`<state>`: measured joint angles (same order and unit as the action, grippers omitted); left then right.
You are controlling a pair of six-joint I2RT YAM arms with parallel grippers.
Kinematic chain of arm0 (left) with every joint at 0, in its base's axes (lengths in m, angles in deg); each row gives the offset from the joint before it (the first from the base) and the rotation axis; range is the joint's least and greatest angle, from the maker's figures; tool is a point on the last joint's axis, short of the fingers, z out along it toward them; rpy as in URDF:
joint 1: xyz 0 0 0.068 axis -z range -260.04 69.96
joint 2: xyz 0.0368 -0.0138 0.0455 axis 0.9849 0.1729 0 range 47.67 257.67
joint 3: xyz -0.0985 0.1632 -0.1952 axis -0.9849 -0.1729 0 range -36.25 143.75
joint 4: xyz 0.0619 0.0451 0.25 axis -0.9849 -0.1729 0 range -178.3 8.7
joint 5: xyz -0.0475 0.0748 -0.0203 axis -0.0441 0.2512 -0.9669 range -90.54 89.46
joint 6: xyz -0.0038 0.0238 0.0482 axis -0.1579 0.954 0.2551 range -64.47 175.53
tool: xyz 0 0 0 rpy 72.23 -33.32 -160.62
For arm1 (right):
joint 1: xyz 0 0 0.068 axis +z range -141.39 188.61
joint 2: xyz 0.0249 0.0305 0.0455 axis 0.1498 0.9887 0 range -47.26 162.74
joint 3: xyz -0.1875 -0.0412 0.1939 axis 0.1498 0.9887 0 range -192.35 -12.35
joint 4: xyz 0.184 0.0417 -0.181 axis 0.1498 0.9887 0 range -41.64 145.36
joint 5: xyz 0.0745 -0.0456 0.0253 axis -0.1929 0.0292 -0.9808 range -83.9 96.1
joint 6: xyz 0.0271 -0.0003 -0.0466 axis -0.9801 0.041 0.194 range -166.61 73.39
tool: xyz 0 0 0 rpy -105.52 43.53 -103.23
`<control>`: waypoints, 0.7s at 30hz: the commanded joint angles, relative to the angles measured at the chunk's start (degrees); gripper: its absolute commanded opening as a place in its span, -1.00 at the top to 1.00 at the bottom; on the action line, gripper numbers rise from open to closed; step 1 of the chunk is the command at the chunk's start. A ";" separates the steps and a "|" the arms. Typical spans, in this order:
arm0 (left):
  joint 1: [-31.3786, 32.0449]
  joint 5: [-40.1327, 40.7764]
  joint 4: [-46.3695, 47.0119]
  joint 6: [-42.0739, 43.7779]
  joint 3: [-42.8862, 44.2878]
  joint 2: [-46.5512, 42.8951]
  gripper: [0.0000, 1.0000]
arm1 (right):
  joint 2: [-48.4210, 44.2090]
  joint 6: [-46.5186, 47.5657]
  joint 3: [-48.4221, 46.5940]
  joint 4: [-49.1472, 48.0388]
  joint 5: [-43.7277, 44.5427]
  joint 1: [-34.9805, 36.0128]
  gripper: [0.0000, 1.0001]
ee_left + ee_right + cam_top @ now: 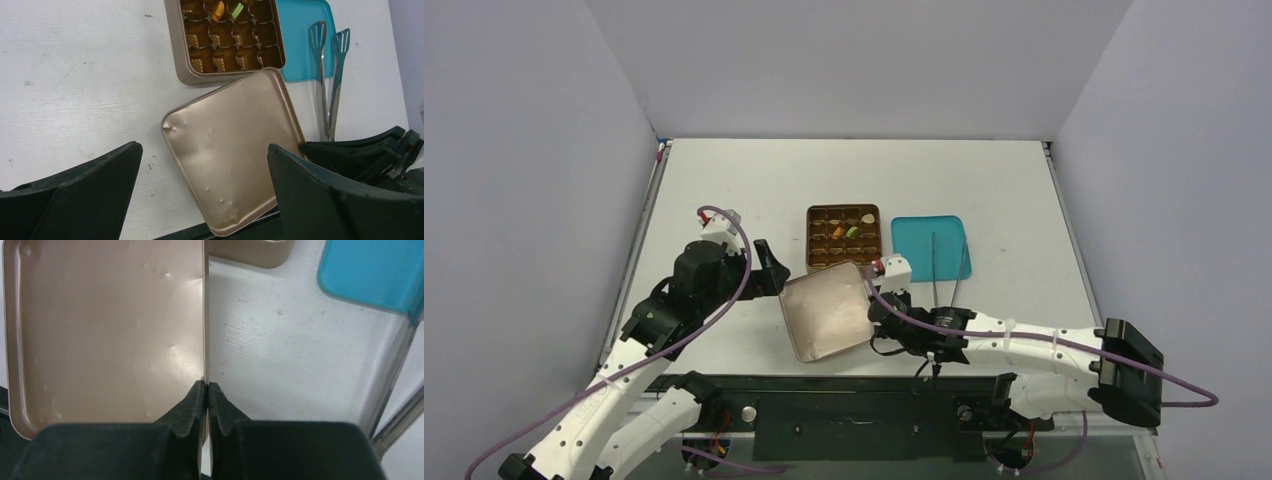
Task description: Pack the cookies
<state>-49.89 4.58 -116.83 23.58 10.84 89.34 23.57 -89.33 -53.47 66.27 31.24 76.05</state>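
1. Cookies [844,231] sat in the tin [812,250] mid-counter, the orange and green ones lying slanted in their compartments.
2. Right fingers [192,405] were pinched tight on the edge of the lid [100,330].
3. Left fingers [75,200] gaped wide, empty.

Glossy metal lid [826,318], matt table [724,180]

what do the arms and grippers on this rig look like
The left arm and right arm have white links with black joint housings. A purple cable runs along each. The left gripper and right gripper have matte black, wedge-shaped fingers. A small white camera block sits at each wrist.
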 commanded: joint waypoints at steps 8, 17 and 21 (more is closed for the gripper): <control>-0.09 -7.72 -1.09 -4.47 -0.15 1.80 -0.93 | -13.55 -0.41 -0.14 4.48 4.41 -3.49 1.00; -0.14 -18.47 4.38 -10.91 -2.31 1.68 -0.93 | -18.66 -0.24 -2.86 8.15 4.80 -3.81 1.00; -0.18 -23.70 9.52 -15.59 -5.09 1.52 -0.93 | -20.28 -0.26 -4.20 9.21 3.95 -3.81 1.00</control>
<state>-49.89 -11.31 -115.04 13.79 7.72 91.33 5.78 -89.31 -53.56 75.86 34.17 72.66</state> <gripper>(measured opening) 0.968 0.006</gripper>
